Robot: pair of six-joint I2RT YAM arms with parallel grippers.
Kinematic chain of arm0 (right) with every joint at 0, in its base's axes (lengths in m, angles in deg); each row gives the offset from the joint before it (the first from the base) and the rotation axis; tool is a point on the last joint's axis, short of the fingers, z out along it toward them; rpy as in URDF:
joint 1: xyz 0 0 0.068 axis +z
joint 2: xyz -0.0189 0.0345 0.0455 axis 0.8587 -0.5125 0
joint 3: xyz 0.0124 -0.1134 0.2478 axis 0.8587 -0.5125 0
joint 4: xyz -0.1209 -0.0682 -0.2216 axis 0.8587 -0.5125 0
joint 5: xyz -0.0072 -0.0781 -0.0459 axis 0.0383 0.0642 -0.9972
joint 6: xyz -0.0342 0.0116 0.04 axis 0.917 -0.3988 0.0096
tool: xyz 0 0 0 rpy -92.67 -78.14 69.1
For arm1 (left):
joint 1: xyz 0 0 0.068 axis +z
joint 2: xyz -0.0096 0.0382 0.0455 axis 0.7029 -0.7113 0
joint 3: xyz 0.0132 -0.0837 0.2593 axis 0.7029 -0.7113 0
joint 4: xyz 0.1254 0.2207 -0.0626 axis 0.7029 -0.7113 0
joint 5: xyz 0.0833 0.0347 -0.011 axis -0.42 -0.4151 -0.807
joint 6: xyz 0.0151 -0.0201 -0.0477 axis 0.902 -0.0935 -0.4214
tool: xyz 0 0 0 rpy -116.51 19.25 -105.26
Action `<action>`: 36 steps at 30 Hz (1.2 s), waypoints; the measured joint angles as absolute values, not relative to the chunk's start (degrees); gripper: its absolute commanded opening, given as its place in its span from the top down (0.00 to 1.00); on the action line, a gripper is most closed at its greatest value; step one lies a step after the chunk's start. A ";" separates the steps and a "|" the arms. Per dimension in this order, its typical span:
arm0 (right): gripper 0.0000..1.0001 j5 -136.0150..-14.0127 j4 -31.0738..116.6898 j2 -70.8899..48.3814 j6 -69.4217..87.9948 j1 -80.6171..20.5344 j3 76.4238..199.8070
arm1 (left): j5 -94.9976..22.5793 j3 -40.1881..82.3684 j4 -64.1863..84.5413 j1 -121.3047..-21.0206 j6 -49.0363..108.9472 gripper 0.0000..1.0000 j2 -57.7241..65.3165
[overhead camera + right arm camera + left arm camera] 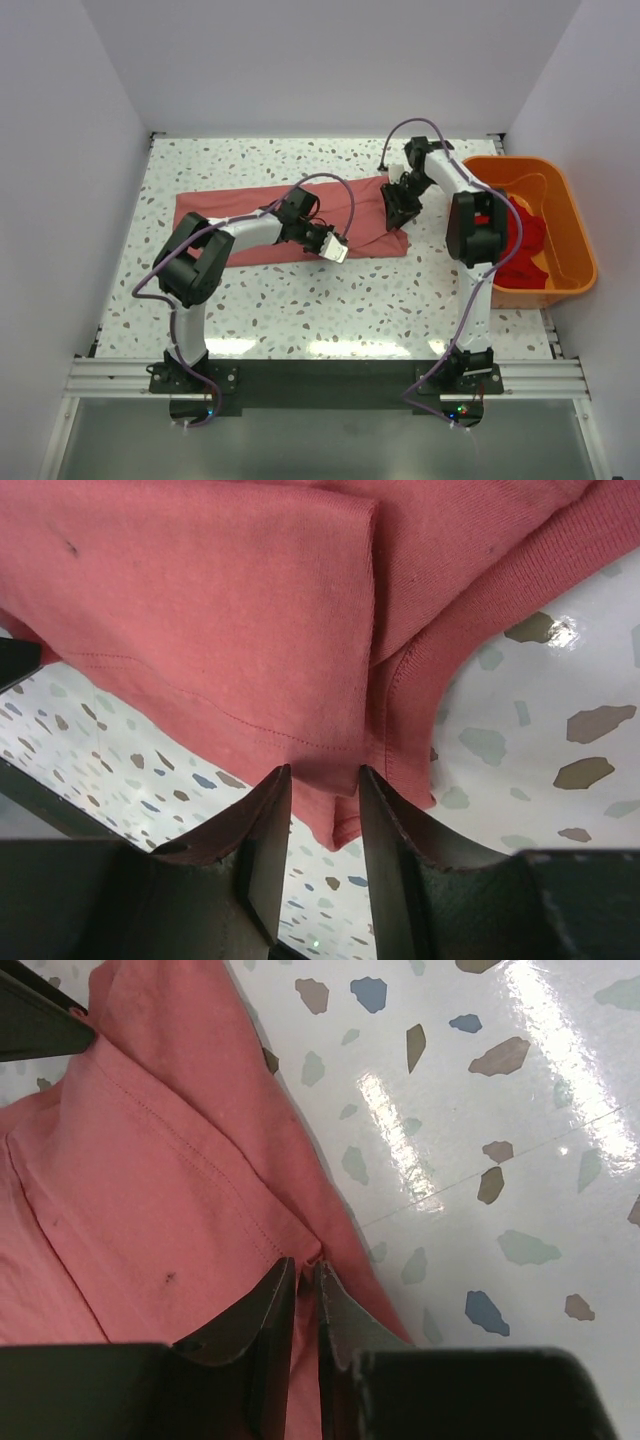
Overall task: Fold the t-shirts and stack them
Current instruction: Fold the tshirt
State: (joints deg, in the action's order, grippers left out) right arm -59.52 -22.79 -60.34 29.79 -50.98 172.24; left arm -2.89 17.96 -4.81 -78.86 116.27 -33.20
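The pink shirt [240, 225] is laid as a long strip across the tabletop [300, 310], its long axis running left to right. Its near edge, toward the right end, is pinched between the left jaws, which are seen almost together on a hem fold. The right end itself is between the right jaws, which are still closing on a thicker bunch of cloth. As both grippers are at the strip's right part, a fold toward the left end is judged the likely move. The red shirt [525, 245] is seen heaped in the tub [578, 225]
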 measured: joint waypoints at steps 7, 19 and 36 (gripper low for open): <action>0.77 -59.52 -23.10 -62.09 29.77 -50.98 172.74 | -2.71 18.85 -4.94 -78.86 116.30 0.80 -33.20; 1.00 -58.84 -23.25 -62.13 29.58 -50.98 173.61 | -2.58 21.02 -8.68 -78.86 118.07 1.00 -33.52; 0.77 -57.40 -25.26 -63.45 30.06 -50.98 179.06 | -0.79 25.98 -13.90 -77.28 119.82 1.00 -33.57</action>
State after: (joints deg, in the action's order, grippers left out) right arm -57.40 -25.26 -63.45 30.06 -50.98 179.06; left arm -0.79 25.98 -13.90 -77.28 119.82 -33.57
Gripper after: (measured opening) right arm 0.211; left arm 0.013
